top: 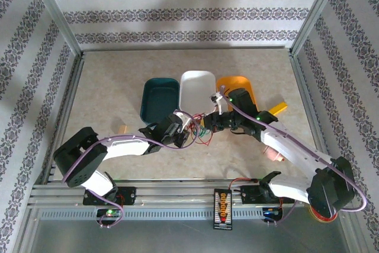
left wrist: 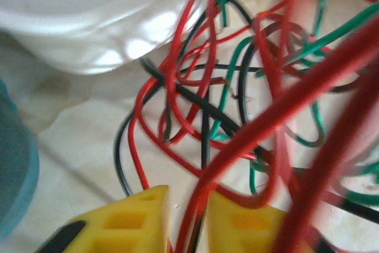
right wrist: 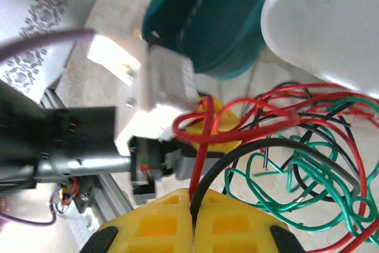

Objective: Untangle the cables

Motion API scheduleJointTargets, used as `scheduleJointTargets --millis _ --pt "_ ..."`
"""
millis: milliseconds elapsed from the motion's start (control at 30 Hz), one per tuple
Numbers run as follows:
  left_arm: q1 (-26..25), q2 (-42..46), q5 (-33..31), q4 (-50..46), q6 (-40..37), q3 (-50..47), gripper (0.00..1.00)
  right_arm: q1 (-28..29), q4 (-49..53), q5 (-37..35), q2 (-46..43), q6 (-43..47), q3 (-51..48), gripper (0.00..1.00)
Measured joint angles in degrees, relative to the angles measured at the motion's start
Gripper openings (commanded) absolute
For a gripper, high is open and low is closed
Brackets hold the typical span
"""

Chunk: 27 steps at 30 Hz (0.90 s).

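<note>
The cables (top: 201,131) are red, green and black. The bins (left to right across mid-frame) are a teal bin (top: 160,96), a white bin (top: 196,89) and an orange bin (top: 238,90). The left hand (left wrist: 186,211) and right hand (right wrist: 193,205) are yellow. The counter (top: 106,87) is mottled beige. The walls (top: 177,13) are white with grey floral bands. The arm cables (right wrist: 35,41) are lilac.

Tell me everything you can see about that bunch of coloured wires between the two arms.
The cables are thin, glossy wires in red, green and black, looped through one another in a loose knot. The bundle lies on the beige table, just in front of the white tray. One red strand is pinched in the shut yellow right gripper. Red strands also run into the left gripper.
</note>
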State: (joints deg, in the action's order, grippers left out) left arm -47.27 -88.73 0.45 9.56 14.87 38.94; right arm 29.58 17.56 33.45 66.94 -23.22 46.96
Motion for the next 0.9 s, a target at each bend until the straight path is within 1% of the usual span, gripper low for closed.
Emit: scheduleJointTargets --millis 33,133,267,433,533,633,900 --pt "0.00 -0.22 -0.13 0.00 0.00 0.00 0.00 -0.48 -0.04 0.26 -0.39 -0.20 0.17 0.00" --pt "0.00 -0.37 -0.33 0.04 0.15 0.00 0.00 -1.77 0.00 0.50 -0.79 -0.55 0.17 0.01" --pt "0.00 -0.37 -0.48 0.15 0.44 -0.02 0.00 -1.81 -0.26 0.17 0.72 -0.66 -0.85 0.01" --pt "0.00 -0.37 -0.55 0.15 0.63 -0.13 0.00 -1.20 -0.39 -3.15 5.57 -0.92 -3.48 0.00" --pt "0.00 -0.37 -0.94 0.15 0.66 -0.20 0.00 -1.22 -0.11 -5.86 6.21 -1.25 -4.31 0.00" --pt "0.00 -0.37 -1.16 0.15 0.66 -0.35 0.00 -1.77 -0.02 -8.17 3.74 -1.77 -4.28 0.00" --pt "0.02 -0.22 -1.18 0.13 0.66 -1.99 0.00 -8.07 1.09 -17.31 -11.21 -3.06 -2.19 0.00"
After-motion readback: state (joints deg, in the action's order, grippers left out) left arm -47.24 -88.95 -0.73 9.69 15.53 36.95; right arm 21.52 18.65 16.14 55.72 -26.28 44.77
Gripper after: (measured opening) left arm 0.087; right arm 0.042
